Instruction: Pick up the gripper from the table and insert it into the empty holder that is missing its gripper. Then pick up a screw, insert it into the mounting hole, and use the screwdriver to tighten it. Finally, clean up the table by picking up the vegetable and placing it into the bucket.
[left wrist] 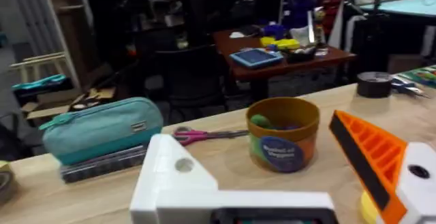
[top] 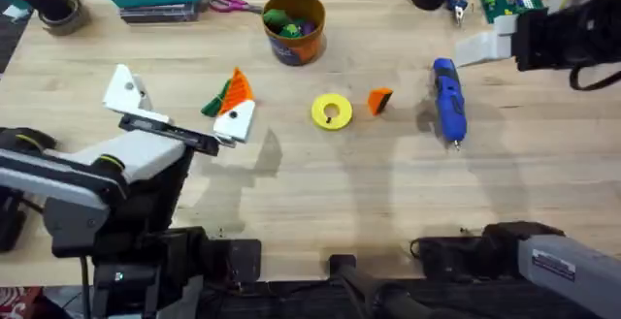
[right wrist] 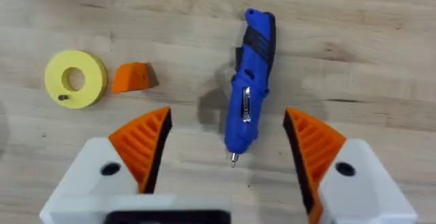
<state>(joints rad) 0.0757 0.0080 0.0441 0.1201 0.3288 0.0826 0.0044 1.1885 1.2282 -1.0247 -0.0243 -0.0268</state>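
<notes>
**A:** Wood, pale and bare: one table point(top: 320, 193). Taking its middle in the overhead view as the dial, what sits where, biggest first?

**B:** Two claws. The left gripper point(top: 179, 94) is at 9 o'clock, spread wide and holding nothing. One of its brackets carries an orange finger point(top: 239, 88); the other is the holder point(top: 124, 88), plain white. The right gripper point(right wrist: 228, 118) is at 2 o'clock, released, with two orange fingers either side of the screwdriver below.

**A:** So three mounted fingers. Next?

**B:** One bucket point(top: 294, 28) at 12 o'clock, with green and purple toy pieces inside. It has a round blue label point(left wrist: 281, 154), but the writing is blurred and only roughly readable.

**A:** And the tool?

**B:** One blue screwdriver point(top: 448, 101) lies at 3 o'clock, with no legible marking. One yellow ring point(top: 332, 111) sits near the centre.

**A:** Smaller still?

**B:** One green vegetable point(top: 212, 104) at 9 o'clock, just beside the left orange finger. One loose gripper point(top: 379, 100) lies between the ring and the screwdriver, close to the ring
</notes>
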